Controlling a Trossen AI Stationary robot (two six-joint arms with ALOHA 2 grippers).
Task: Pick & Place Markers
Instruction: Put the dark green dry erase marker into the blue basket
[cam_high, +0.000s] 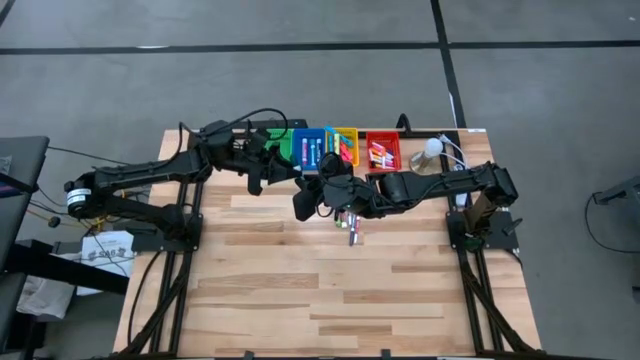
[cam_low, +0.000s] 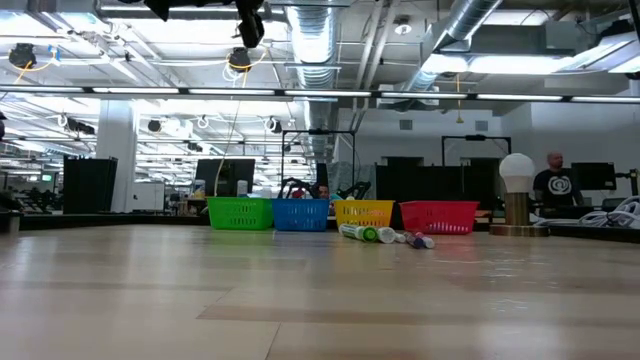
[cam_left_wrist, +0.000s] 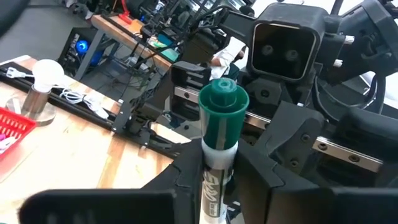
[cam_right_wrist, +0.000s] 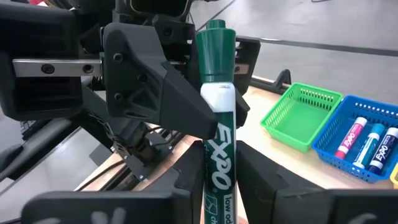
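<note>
A green-capped marker (cam_right_wrist: 215, 56) with a white printed barrel stands upright, cap up, in the air between my two grippers. My left gripper (cam_left_wrist: 217, 182) and my right gripper (cam_right_wrist: 217, 183) face each other and are both shut on it. In the high view they meet at the table's far middle, the left gripper (cam_high: 303, 197) and the right gripper (cam_high: 338, 190), and hide the marker. A few loose markers (cam_high: 351, 227) lie on the wood just nearside of them. More markers lie in the blue bin (cam_high: 310, 150), the yellow bin (cam_high: 343, 146) and the red bin (cam_high: 382, 151). My left gripper pinches the marker between its two fingers on the barrel's upper end (cam_left_wrist: 219, 158), just under the green cap. The fingers (cam_right_wrist: 165, 99) come in level and lie across it. The marker is upright and clear of the table. My right gripper pinches the printed barrel (cam_right_wrist: 219, 165) between its two fingers, a little below the left gripper's hold. Its fingers come level from the opposite side, across the marker. The cap end sticks up above both holds.
Four bins stand in a row at the far edge: green (cam_low: 240, 213), blue (cam_low: 301, 213), yellow (cam_low: 364, 212), red (cam_low: 438, 216). A white bulb lamp (cam_high: 432, 150) and cables sit at the far right corner. The near half of the table (cam_high: 320, 300) is bare wood.
</note>
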